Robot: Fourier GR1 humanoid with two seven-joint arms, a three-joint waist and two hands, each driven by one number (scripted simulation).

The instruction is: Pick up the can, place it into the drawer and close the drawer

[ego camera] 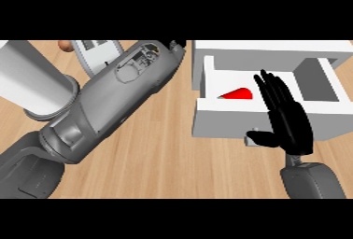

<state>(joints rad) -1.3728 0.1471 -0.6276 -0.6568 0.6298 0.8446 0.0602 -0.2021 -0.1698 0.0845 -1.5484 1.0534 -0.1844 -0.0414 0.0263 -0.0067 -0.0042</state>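
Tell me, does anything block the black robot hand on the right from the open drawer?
Nothing visible does. The right robot hand, open with straight fingers, shows directly over the white front of the drawer; whether it touches, I cannot tell. The red can already lies inside the drawer.

White drawer [228,122] in the frame's upper right, pulled open; red can [238,94] lies inside, at its left, only its top showing behind the front wall.
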